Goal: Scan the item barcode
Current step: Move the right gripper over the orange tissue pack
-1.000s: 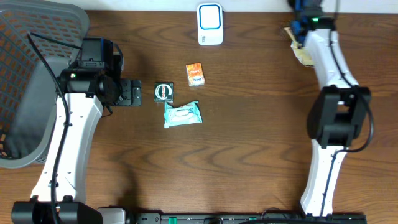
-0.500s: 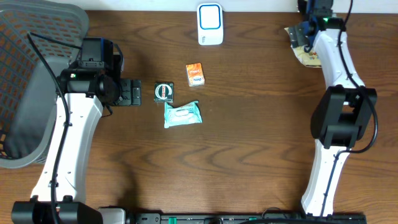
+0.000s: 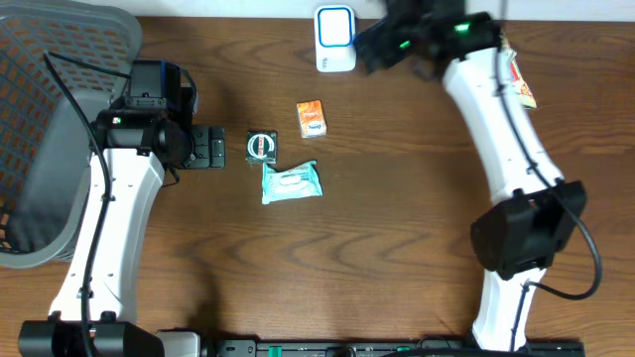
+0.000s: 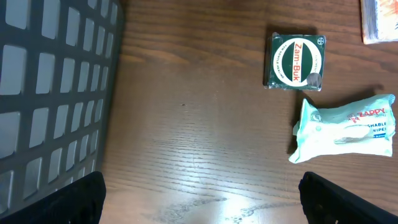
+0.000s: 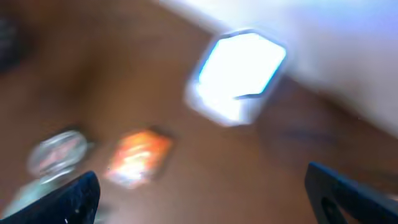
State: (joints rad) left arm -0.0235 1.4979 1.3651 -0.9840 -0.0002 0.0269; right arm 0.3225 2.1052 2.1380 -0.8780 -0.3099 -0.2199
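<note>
both grippers are standing wide open, gripping nothing. left gripper [image 3: 216,149] is hovering just beside the zam-buk box [image 3: 262,146]; right gripper [image 3: 375,47] is sitting up by the scanner [image 3: 335,38], well apart from the items. three candidates are lying mid-table: that glossy green square box, a small orange carton [image 3: 312,118] and a soft, crinkly teal wipes pack [image 3: 291,182]. risks i'm seeing: wipes film could be buckling under a pinch and hiding the barcode; flat boxes could be skidding on the smooth wood table [image 3: 397,248]; right arm is crowding the scanner's white plastic shell and could be knocking it. right wrist view is smearing, so aiming off it is looking unreliable.
</note>
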